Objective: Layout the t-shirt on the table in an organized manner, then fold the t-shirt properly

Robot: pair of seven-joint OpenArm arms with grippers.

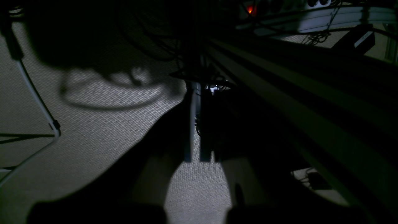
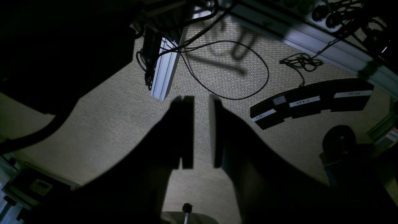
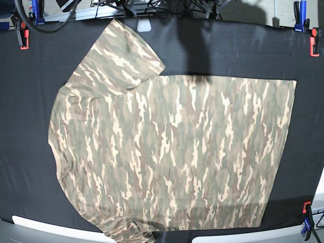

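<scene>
The camouflage t-shirt [image 3: 172, 152] lies spread flat on the black table [image 3: 25, 126], hem to the right and shoulders to the left. One sleeve [image 3: 119, 55] points to the far edge, slanting right; the other reaches the near edge and is cut off by the frame. The tips of both grippers show at the top edge of the base view. In the left wrist view my left gripper [image 1: 196, 93] hangs over carpeted floor, its fingers almost together with nothing between them. The right gripper [image 2: 200, 98] also faces the floor, with a narrow empty gap between its fingers.
Red and blue clamps [image 3: 23, 35] [image 3: 302, 10] [image 3: 306, 220] sit at the table's edges. The floor below holds looped cables [image 2: 236, 71], an aluminium profile [image 2: 166, 68], black labelled pedals [image 2: 311, 102] and a long rail [image 1: 311, 93].
</scene>
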